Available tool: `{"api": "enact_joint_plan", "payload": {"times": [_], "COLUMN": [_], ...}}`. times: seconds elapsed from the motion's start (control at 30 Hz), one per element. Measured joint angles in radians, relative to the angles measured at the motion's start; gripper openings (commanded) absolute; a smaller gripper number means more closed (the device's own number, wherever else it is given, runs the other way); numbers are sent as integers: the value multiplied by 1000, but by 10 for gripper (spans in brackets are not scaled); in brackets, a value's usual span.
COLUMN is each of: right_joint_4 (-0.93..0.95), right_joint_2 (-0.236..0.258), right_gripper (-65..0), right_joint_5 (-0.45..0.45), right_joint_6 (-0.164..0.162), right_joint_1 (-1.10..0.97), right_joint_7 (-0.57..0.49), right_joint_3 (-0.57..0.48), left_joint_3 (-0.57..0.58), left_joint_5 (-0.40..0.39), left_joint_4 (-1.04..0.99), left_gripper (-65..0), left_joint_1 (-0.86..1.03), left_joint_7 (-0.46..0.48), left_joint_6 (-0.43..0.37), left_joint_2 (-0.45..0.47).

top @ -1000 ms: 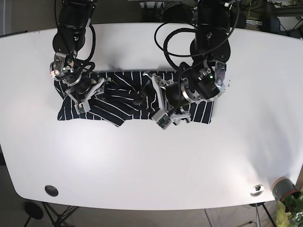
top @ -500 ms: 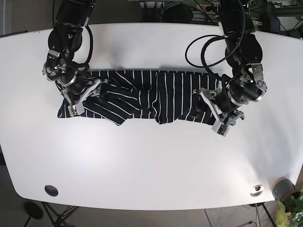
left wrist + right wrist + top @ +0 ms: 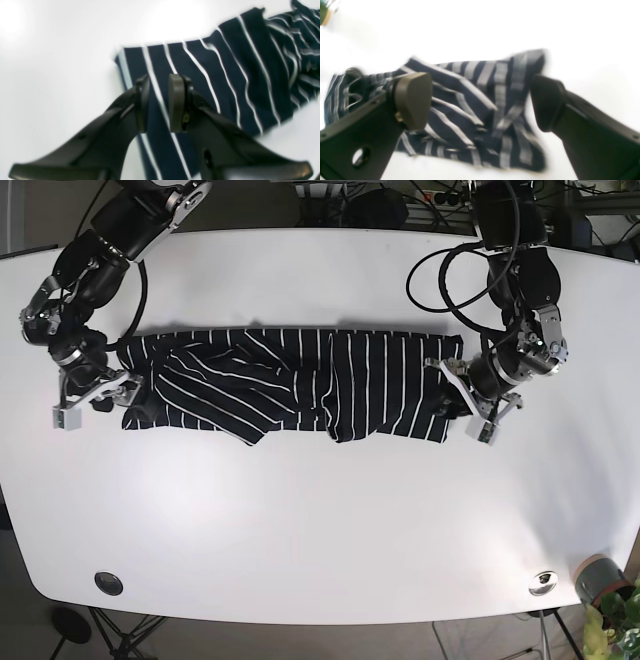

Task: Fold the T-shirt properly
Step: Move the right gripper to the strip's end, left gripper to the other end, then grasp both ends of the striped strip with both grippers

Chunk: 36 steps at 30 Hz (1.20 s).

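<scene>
Right gripper [image 3: 480, 102] gapes wide over one end of the T-shirt [image 3: 300, 385] while left gripper [image 3: 159, 102], nearly closed, hovers empty above the opposite edge, so the right must clamp next.

I have the left gripper [image 3: 158, 105] low at the right of the base view, its jaws drawn close with only a narrow gap between the pads. My right gripper [image 3: 480, 102] sits at the far left of that view, jaws spread wide.
</scene>
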<state>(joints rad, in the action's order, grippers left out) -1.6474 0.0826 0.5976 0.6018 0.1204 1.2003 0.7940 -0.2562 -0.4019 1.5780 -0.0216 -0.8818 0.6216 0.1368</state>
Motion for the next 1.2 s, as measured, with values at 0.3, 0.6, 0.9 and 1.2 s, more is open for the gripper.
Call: {"api": "enact_joint_plan", "payload": {"times": [0.3,0.6,0.9,1.2], "right_joint_4": [221,407,441,437], "right_joint_2": [116,137,108,50], "right_gripper": [-59,-59,-59,-60], "right_joint_5": [12,49,92,122], "right_joint_6": [3,6,6,20], "right_joint_1": [54,57,33,29], "right_joint_7": [8,4,-64,-82], "right_joint_3": [98,101,35,-39], "left_joint_3": [2,2,-4,-4], "left_joint_5": [-12,-26,2,-7], "left_joint_4": [-138,-217,-48,115], "left_gripper": [-535,-535,-535,-535], "left_joint_1": [-7,-13,14,44], "left_joint_7": [24,116,20,-12], "left_joint_6": [14,16,15,16], "left_joint_2": [18,36,34,34]}}
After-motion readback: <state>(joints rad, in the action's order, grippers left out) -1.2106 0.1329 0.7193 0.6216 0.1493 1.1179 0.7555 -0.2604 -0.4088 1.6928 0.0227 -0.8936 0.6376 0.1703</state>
